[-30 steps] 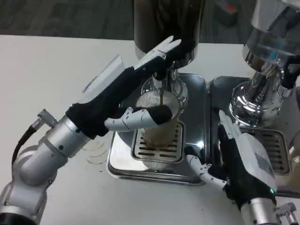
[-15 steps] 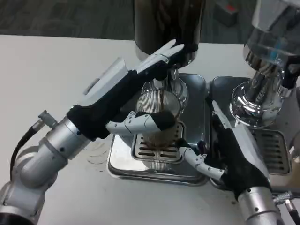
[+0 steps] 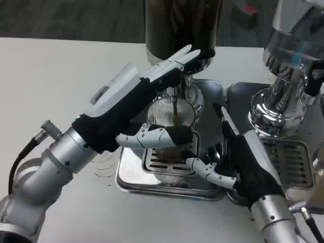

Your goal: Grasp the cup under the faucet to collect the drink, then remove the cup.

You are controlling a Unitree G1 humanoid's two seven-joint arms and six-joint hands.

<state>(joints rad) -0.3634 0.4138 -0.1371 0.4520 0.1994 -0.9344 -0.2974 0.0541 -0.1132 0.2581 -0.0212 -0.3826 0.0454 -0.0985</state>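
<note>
White table, cup under faucet

A clear ribbed plastic cup stands on the slotted grate of a shiny steel drip tray, under the dark dispenser's faucet, with a thin brown stream falling into it. The left hand is up at the faucet, above the cup, fingers spread. The right hand hovers just beside the cup, fingers spread, above the drip tray.
</note>
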